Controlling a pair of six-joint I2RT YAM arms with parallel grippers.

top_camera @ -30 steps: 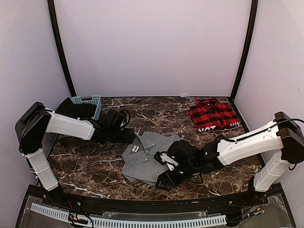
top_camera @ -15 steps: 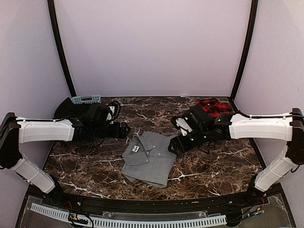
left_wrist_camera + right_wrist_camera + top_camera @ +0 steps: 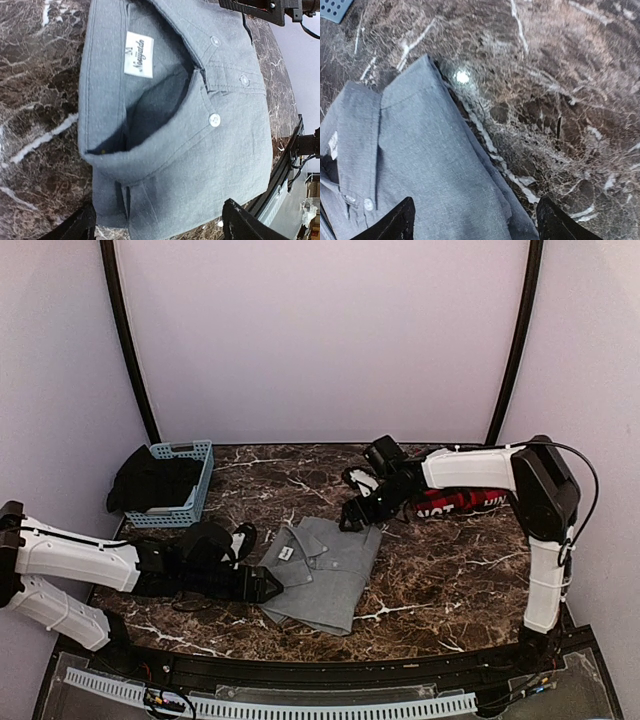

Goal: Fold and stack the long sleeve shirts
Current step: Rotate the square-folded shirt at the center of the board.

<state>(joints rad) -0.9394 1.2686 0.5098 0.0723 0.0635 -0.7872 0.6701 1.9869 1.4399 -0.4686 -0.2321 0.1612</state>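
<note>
Folded: plain grey collared cloth shirt [image 3: 322,575]. Unstacked, far right of it: red-and-black plaid flannel shirt [image 3: 470,503]. Fingers spread, empty: left gripper [image 3: 264,585], right gripper [image 3: 352,517].

The grey shirt [image 3: 322,573] lies folded between the left end effector [image 3: 268,585] and right end effector [image 3: 351,517].

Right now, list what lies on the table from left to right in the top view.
Blue basket → grey shirt → plaid shirt.

grey shirt [image 3: 322,570] folded, plaid shirt [image 3: 458,504] behind
</note>
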